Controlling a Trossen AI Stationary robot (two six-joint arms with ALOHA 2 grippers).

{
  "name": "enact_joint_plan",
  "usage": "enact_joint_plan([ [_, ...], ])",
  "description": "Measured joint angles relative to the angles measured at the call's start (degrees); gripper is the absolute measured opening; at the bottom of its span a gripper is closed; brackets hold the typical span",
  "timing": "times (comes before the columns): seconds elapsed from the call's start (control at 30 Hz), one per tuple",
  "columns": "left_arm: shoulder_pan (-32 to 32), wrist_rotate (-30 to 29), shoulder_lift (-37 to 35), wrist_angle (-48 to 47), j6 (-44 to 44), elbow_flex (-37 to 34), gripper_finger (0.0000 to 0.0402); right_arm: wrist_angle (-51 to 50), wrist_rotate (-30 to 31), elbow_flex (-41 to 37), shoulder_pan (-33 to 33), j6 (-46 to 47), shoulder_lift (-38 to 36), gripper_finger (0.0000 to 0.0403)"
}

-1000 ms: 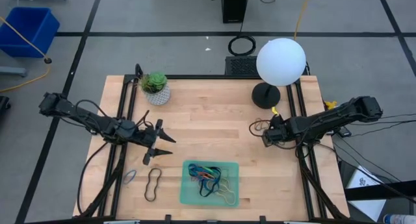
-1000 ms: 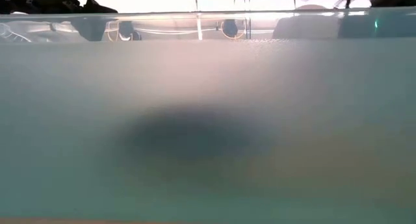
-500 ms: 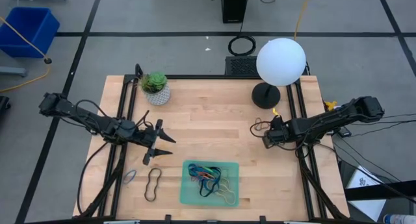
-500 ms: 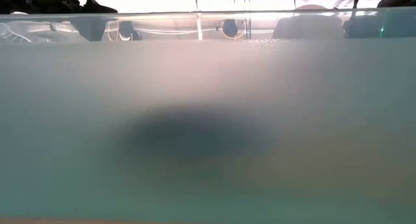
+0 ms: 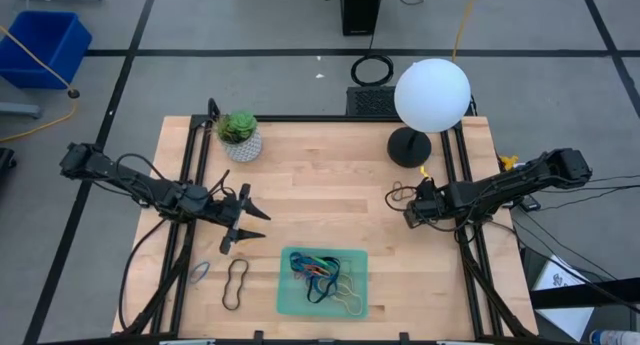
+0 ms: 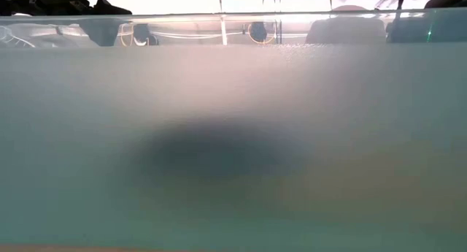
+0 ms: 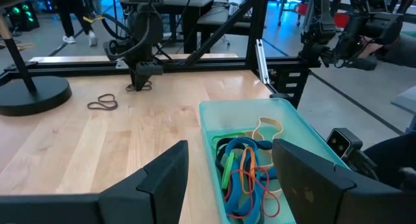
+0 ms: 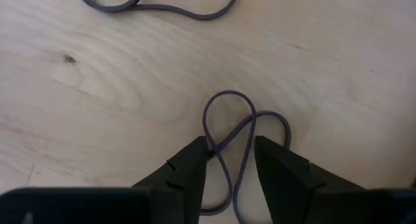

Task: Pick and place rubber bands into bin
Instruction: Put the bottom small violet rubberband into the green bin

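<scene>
The green bin (image 5: 322,283) sits at the table's near middle and holds several coloured rubber bands (image 7: 244,165); its wall fills the low view (image 6: 233,135). My right gripper (image 5: 410,214) is low over the table's right part, open, its fingers on either side of a dark twisted band (image 8: 229,136). A second dark band (image 8: 156,3) lies just beyond. My left gripper (image 5: 250,221) hovers open and empty left of the bin (image 7: 260,117). A black band (image 5: 236,283) and a small grey band (image 5: 200,273) lie flat at the near left. My right gripper comes at the dark band from above, pointing down, one finger (image 8: 192,169) beside the band's crossing (image 8: 218,146) and the other on its far side. The band lies flat on the table. Whether the fingers touch it I cannot tell.
A white globe lamp (image 5: 431,95) on a black base stands at the far right, close behind my right gripper. A small potted plant (image 5: 239,133) stands at the far left. Bare wood lies between the two arms.
</scene>
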Motion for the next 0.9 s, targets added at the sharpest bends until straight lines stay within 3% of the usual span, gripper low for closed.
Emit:
enact_joint_plan([
  [0.43,0.0,0.0,0.0,-0.03,0.0,0.0,0.0228,0.51,-1.31,-0.02,0.0,-1.73,0.04,0.0008],
  [0.9,0.0,0.0,0.0,-0.03,-0.02,0.02,0.0228,0.57,-0.38,2.32,0.02,-4.44,-0.29,0.0001],
])
